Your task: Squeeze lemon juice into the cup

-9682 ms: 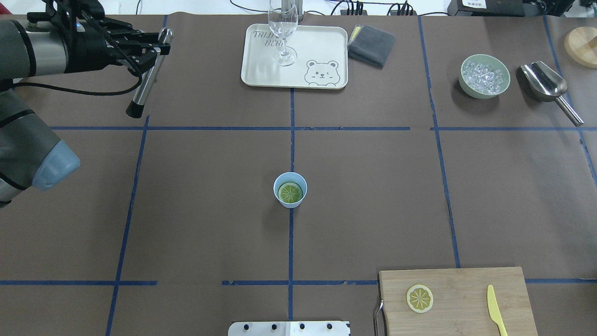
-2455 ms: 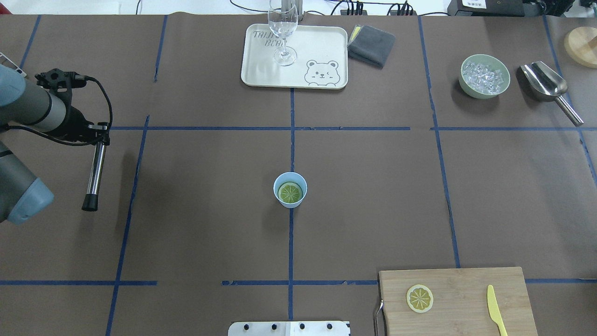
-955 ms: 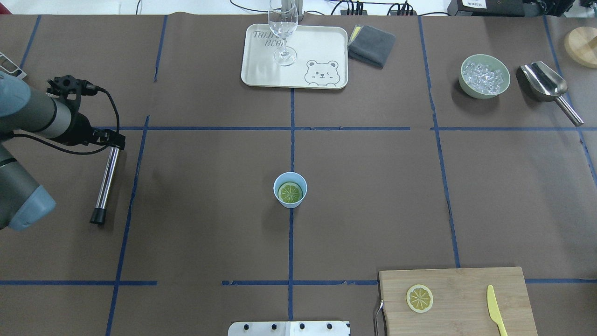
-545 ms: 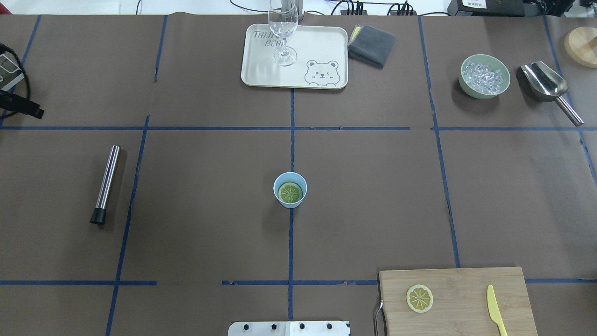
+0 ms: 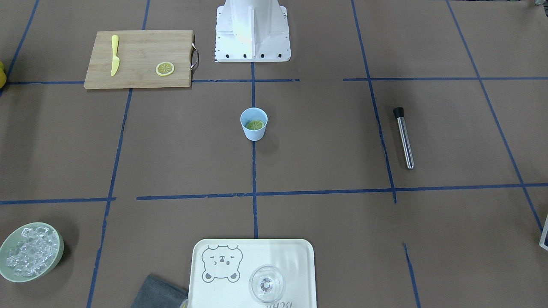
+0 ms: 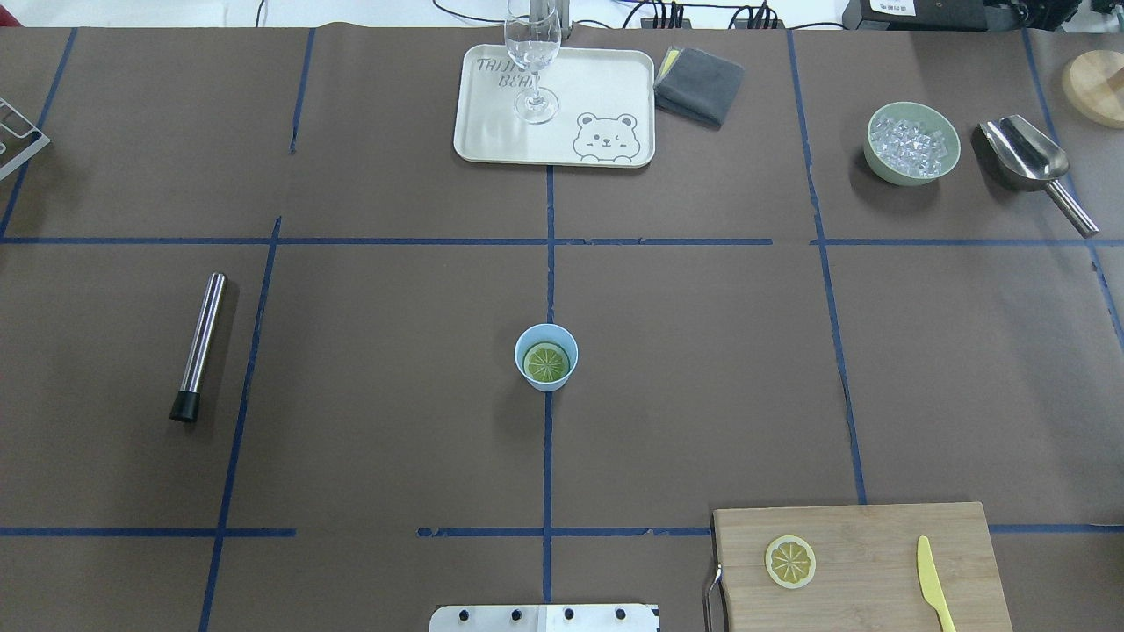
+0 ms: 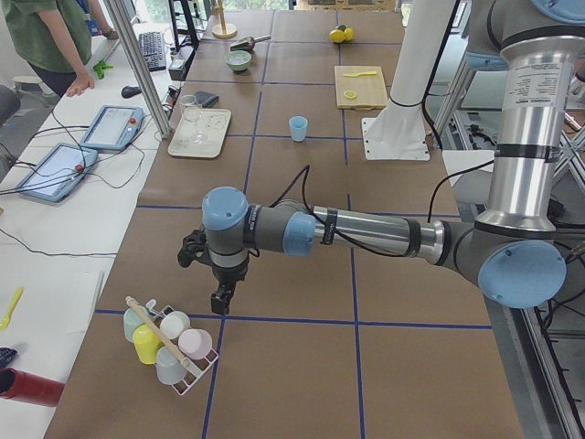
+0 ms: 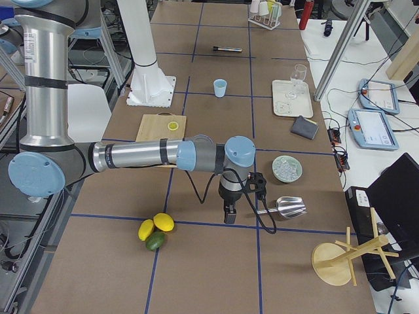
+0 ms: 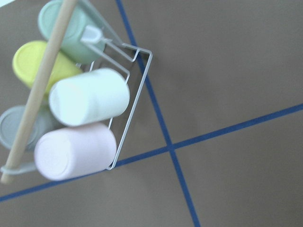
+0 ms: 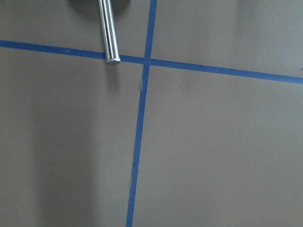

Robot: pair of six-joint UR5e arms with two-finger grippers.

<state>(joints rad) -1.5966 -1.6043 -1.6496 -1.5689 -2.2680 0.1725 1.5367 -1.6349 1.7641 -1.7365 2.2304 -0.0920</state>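
The light-blue cup (image 6: 546, 355) stands upright at the table's middle, also in the front view (image 5: 254, 124). A lemon slice (image 6: 546, 362) lies flat inside it. A second lemon slice (image 6: 790, 561) lies on the wooden cutting board (image 6: 878, 535). Both grippers are outside the overhead and front views. My left gripper (image 7: 222, 297) shows only in the exterior left view, far from the cup, above a rack of cups; it is empty, but I cannot tell whether it is open or closed. My right gripper (image 8: 228, 214) shows only in the exterior right view, over bare table; I cannot tell its state.
A steel rod with a black tip (image 6: 198, 347) lies at the left. A tray (image 6: 615, 88) with a clear glass (image 6: 532, 61), a grey cloth (image 6: 700, 83), a bowl of ice (image 6: 912, 143) and a metal scoop (image 6: 1032, 162) stand at the back. A yellow knife (image 6: 934, 584) lies on the board.
My left gripper carried the steel rod down the left side, laid it on the table, let go and withdrew out of the overhead view. The cup and slices have not moved.
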